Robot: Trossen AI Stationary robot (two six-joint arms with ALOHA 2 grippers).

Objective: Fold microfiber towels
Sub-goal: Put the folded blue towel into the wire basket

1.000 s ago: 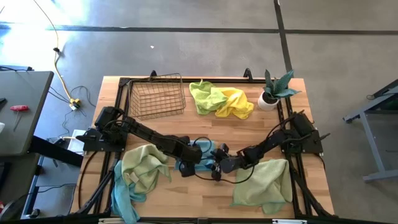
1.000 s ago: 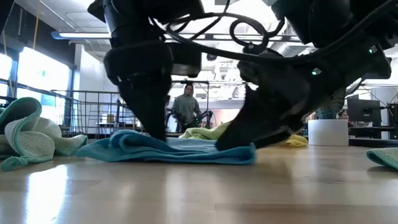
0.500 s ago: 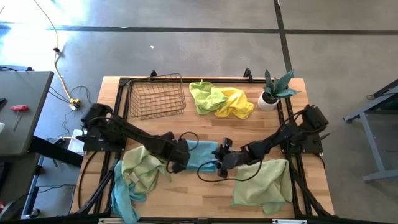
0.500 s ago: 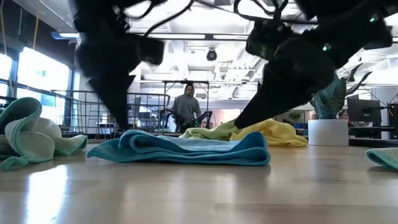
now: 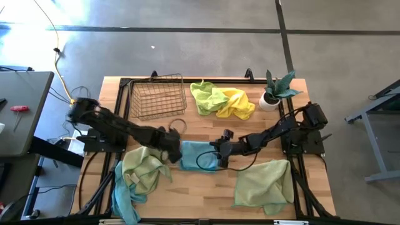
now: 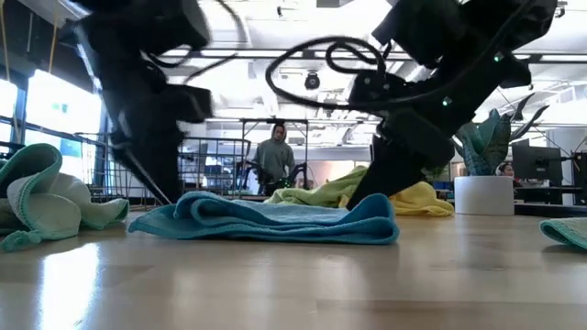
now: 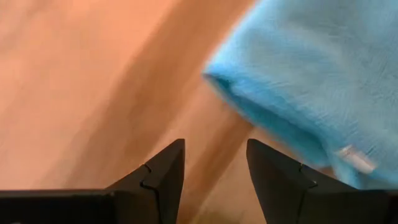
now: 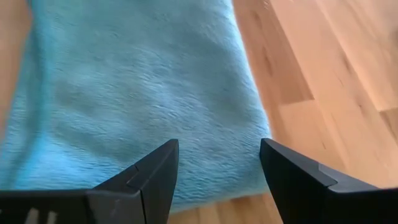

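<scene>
A light blue towel point(image 5: 199, 155) lies folded into a small rectangle at the table's middle, and in the low view the towel point(image 6: 275, 220) has a thick rounded right end. My left gripper point(image 5: 175, 150) stands open just off its left edge, over bare wood point(image 7: 214, 146), with the towel's corner point(image 7: 298, 93) beside its fingers. My right gripper point(image 5: 217, 155) hovers open over the towel's right edge point(image 8: 217, 146), and its fingers point(image 6: 371, 191) slant down toward it. Neither holds anything.
A pale green towel point(image 5: 265, 182) lies spread at the near right. A crumpled pale green and teal heap point(image 5: 139, 175) sits at the near left. Lime and yellow towels point(image 5: 222, 101) lie at the far middle, between a wire basket point(image 5: 158, 96) and a potted plant point(image 5: 275, 92).
My left gripper has drawn back off the blue towel toward the table's left edge, rolling as it went. My right gripper has risen off the towel's right end and shifted toward the far edge. The towel stays folded on the table, and its right end now bulges higher.
</scene>
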